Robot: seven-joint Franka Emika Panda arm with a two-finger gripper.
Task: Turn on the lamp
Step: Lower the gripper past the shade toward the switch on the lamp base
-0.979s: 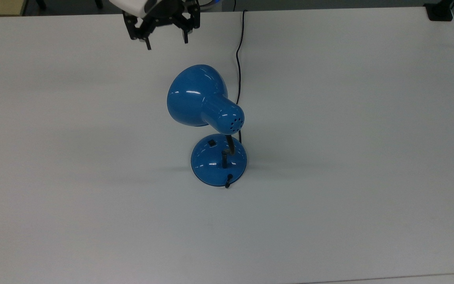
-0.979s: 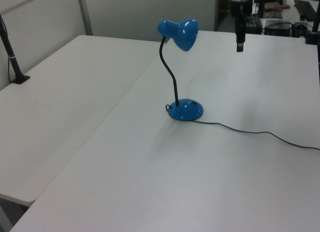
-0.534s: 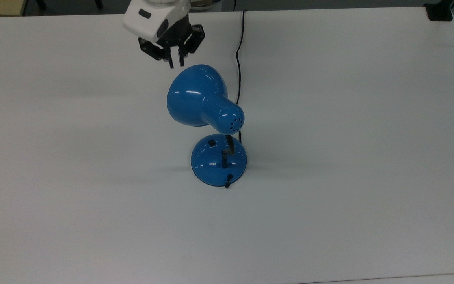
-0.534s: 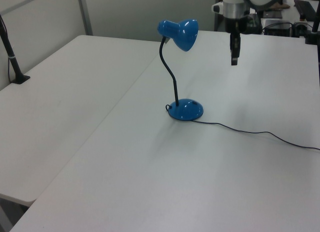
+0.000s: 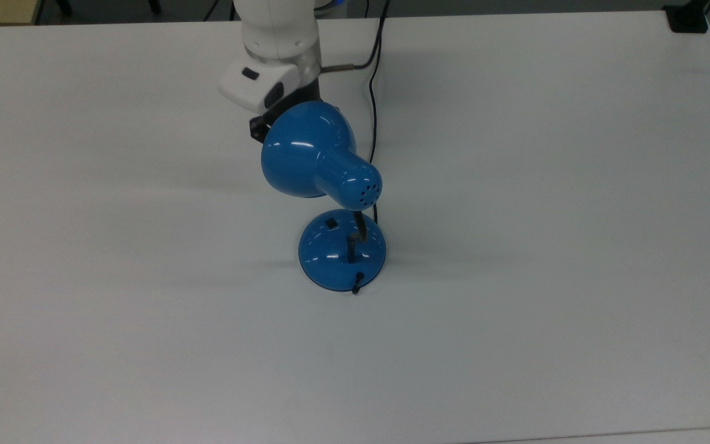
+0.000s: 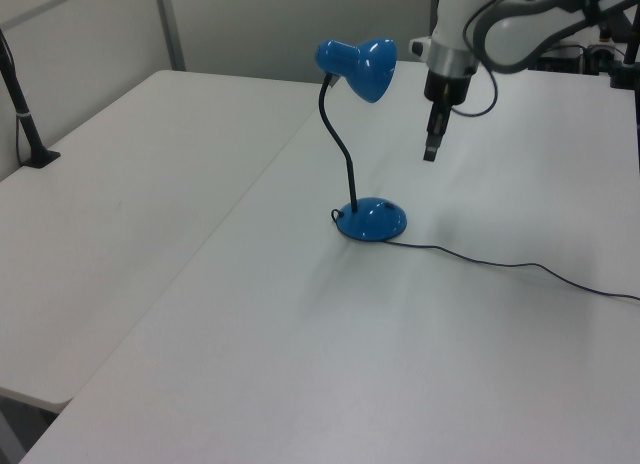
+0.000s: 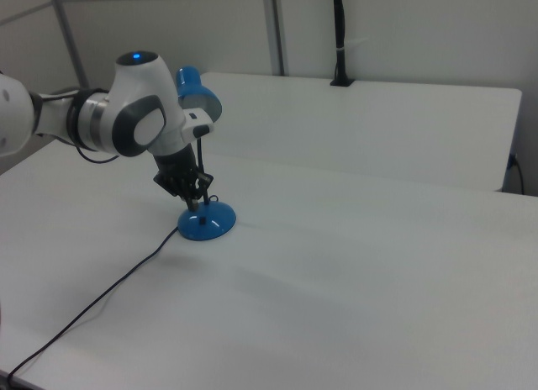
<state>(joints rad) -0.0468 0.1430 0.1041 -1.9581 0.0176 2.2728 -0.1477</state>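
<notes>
Jaws (image 6: 430, 154) look narrow, empty, hanging above & beside lamp (image 6: 360, 144) base, not touching.

Top view: hand tip hidden behind lamp (image 5: 321, 161) shade. Right view: arm (image 7: 126, 121) covers small part of shade. Left view: cord (image 6: 520, 267) cut off at right edge.
</notes>
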